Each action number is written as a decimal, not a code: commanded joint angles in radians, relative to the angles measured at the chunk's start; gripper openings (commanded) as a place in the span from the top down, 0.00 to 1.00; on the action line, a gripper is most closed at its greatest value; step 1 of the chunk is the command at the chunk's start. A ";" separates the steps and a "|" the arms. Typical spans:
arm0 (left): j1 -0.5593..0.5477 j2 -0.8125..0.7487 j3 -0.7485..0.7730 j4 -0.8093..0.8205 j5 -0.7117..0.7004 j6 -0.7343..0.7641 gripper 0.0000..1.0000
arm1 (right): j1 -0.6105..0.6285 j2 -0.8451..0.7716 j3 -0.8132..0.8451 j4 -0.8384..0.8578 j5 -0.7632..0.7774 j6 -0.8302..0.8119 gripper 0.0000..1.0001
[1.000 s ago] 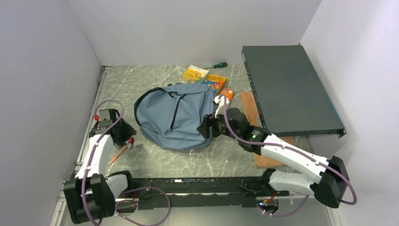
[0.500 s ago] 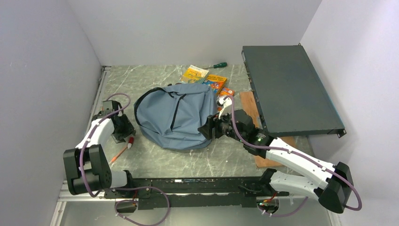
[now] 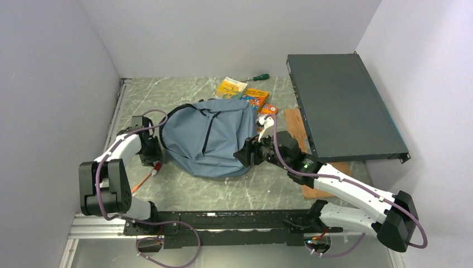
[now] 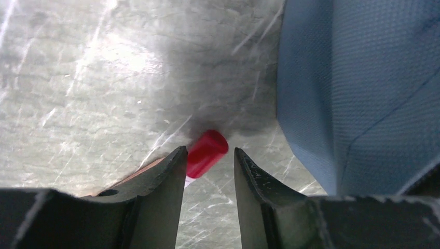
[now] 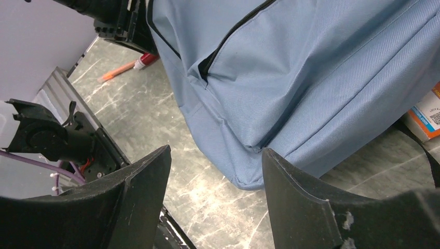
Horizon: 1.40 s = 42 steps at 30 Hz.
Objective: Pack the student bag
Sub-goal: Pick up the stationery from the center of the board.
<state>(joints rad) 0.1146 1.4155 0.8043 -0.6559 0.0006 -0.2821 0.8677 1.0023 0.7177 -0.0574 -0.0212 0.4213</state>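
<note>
The student bag [image 3: 206, 139], soft grey-blue with a dark zip, lies flat at the table's middle. My left gripper [image 3: 151, 153] is low at its left edge, jaws apart. In the left wrist view the gripper [image 4: 209, 150] points at the red cap [image 4: 207, 152] of a small white glue stick; the cap lies at the left fingertip, unclamped, with the bag [image 4: 363, 78] to the right. My right gripper [image 3: 245, 153] is open at the bag's near right corner. In the right wrist view that corner [image 5: 249, 179] sits just beyond the gripper [image 5: 215, 155].
A flat dark grey metal box [image 3: 343, 106] fills the right side, over a wooden board [image 3: 295, 131]. Behind the bag lie a yellow booklet [image 3: 230, 87], an orange book [image 3: 255, 99], a small orange box [image 3: 269, 109] and a green-handled screwdriver [image 3: 257, 77]. Walls stand close on left and right.
My left arm turned and lowered its gripper a little at the bag's left edge, and its jaws narrowed. The right arm shifted only slightly.
</note>
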 commanded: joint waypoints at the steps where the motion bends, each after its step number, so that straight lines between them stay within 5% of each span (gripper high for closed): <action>1: -0.033 0.045 0.041 -0.001 -0.022 0.033 0.58 | -0.001 -0.003 0.005 0.054 -0.014 0.009 0.33; 11: -0.065 0.082 0.059 -0.028 -0.046 0.016 0.74 | -0.001 -0.023 -0.004 0.053 -0.002 0.013 0.34; 20: -0.082 0.084 0.064 -0.088 -0.069 -0.041 0.50 | -0.001 -0.028 -0.007 0.053 -0.003 0.028 0.34; 24: -0.082 0.066 0.056 -0.114 -0.063 -0.068 0.49 | -0.001 -0.036 -0.020 0.072 -0.002 0.040 0.34; 35: -0.108 0.096 0.042 -0.110 -0.069 -0.098 0.64 | -0.001 -0.022 -0.006 0.090 -0.017 0.045 0.34; 42: -0.108 0.033 0.059 -0.149 -0.069 -0.115 1.00 | -0.001 -0.025 -0.012 0.089 -0.005 0.047 0.34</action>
<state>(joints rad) 0.0105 1.5021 0.8452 -0.7654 -0.0631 -0.3710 0.8673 0.9928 0.7017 -0.0196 -0.0315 0.4572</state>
